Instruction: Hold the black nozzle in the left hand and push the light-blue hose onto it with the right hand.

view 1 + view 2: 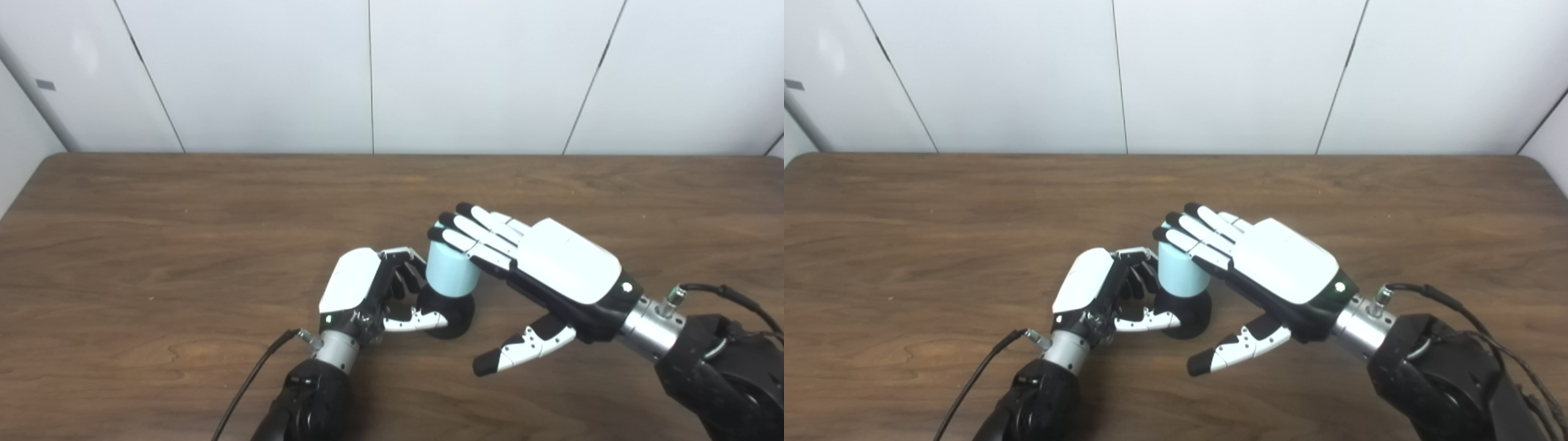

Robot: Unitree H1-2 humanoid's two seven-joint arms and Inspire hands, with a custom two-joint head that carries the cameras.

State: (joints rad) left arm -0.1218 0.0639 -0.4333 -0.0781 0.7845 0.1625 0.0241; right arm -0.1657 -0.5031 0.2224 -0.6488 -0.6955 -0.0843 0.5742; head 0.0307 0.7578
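The black nozzle stands on the wooden table just right of centre. The light-blue hose, a short upright cylinder, sits on top of it. My left hand is shut on the nozzle's base, thumb across its front and fingers curled behind it. My right hand is open, palm down, with its fingers laid flat over the top of the hose and its thumb hanging free to the right of the nozzle. The hose's top is hidden under the fingers. The same scene shows in the right eye view, with the hose and nozzle.
The white panelled wall runs behind the table's far edge. A black cable trails from my left wrist toward the near edge.
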